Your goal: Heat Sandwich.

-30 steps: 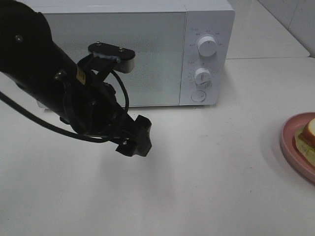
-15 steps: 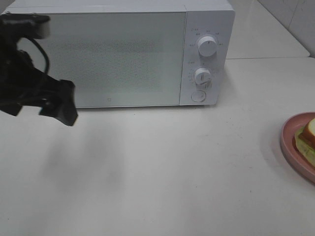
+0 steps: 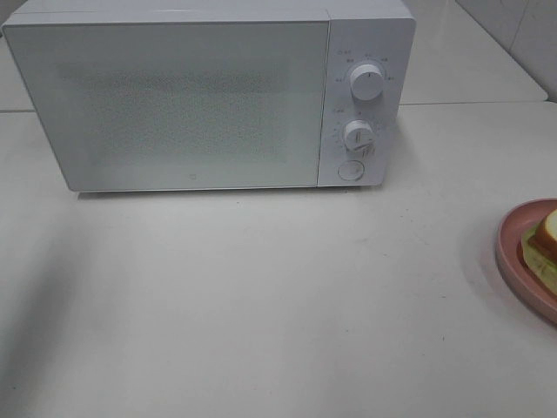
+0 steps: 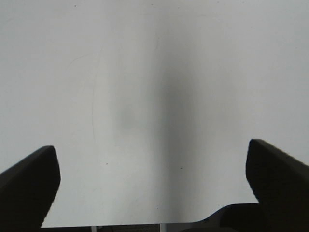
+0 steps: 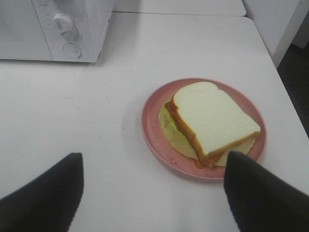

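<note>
The sandwich (image 5: pixel 212 118), pale bread over green and reddish filling, lies on a round pink plate (image 5: pixel 152 130). In the exterior high view only a slice of the sandwich (image 3: pixel 548 233) and its plate (image 3: pixel 513 252) shows at the right edge. My right gripper (image 5: pixel 153 159) hovers open just short of the plate, its two dark fingers spread wide. My left gripper (image 4: pixel 152 151) is open over bare white table with nothing between its fingers. Neither arm shows in the exterior high view.
A white microwave (image 3: pixel 191 104) stands at the back with its door closed. Two knobs (image 3: pixel 366 83) and a round button (image 3: pixel 351 171) sit on its right panel. The microwave's corner (image 5: pixel 72 29) shows beyond the plate. The table edge (image 5: pixel 270 53) runs close to the plate.
The left arm, in front of the microwave door a second ago, has swung away to the left and out of the exterior high view. The plate and sandwich have not moved.
</note>
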`<state>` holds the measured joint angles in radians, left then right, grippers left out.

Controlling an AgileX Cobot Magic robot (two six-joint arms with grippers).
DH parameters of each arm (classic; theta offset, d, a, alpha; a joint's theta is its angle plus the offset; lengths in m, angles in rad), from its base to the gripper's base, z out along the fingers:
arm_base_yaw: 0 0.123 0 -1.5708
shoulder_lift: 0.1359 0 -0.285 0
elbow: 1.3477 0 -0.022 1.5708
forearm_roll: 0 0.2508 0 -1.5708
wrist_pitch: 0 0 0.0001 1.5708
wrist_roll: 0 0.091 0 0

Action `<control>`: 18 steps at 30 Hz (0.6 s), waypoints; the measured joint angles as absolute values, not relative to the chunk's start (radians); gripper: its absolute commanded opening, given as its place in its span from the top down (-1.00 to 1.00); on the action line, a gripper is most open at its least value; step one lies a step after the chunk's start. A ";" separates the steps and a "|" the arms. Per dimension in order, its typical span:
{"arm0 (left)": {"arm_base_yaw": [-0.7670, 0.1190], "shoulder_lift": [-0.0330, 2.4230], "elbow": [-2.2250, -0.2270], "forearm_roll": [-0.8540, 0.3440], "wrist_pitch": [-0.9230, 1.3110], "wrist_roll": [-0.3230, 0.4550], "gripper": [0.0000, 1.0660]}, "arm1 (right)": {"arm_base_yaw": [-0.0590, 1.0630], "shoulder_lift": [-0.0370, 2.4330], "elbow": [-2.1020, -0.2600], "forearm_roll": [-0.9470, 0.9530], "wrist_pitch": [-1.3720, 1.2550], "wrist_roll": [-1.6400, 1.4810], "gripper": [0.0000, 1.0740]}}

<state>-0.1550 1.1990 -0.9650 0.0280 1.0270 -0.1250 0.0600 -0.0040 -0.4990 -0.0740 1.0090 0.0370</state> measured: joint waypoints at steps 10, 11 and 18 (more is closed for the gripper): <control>-0.116 0.920 -0.781 0.078 1.032 -0.130 -0.83 | 0.060 -0.004 -0.499 -0.074 1.009 0.037 -0.40; -0.116 0.894 -0.763 0.078 1.032 -0.132 -0.83 | 0.060 -0.004 -0.499 -0.074 1.009 0.037 -0.38; -0.116 0.746 -0.664 0.079 1.033 -0.132 -0.83 | 0.060 -0.004 -0.499 -0.074 1.009 0.037 -0.38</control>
